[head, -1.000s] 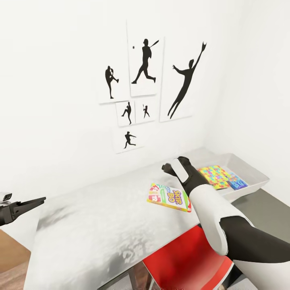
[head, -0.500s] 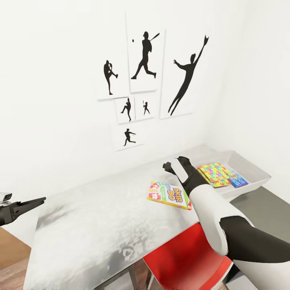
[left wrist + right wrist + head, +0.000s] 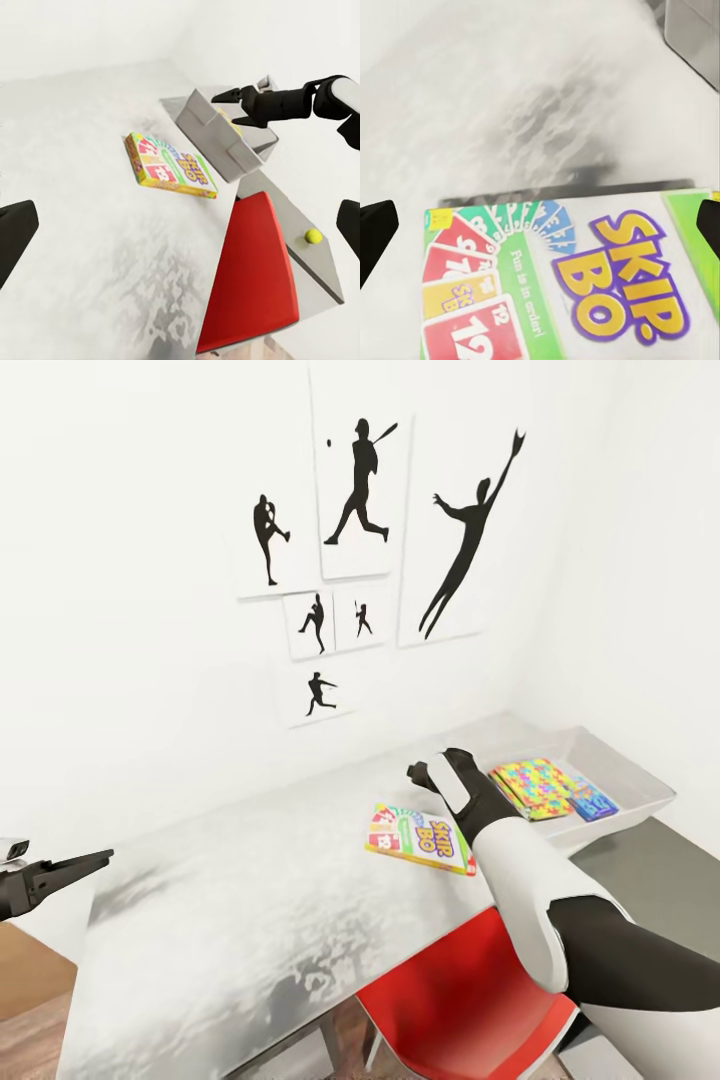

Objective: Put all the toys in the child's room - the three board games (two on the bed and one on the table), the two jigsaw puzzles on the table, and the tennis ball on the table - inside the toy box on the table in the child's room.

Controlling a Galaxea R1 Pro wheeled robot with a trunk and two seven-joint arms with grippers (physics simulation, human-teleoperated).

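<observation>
One Skip-Bo box (image 3: 421, 839) flat on worktop (image 3: 260, 910) beside toy box (image 3: 640, 785), under right end effector (image 3: 234, 107), fingers spread wide, empty, poised for pickup; left end effector (image 3: 85, 863) also wide, idle.

Right arm: smooth white rounded shell forearm (image 3: 520, 880), glossy black sleeve-like section nearer the elbow (image 3: 640, 960)
Right wrist: black, with a white oblong inset panel (image 3: 455, 785)
Right gripper (image 3: 231, 107): black, slim pointed fingers
Left gripper (image 3: 60, 872): matte black tapered fingers, perhaps a small light grey housing behind
</observation>
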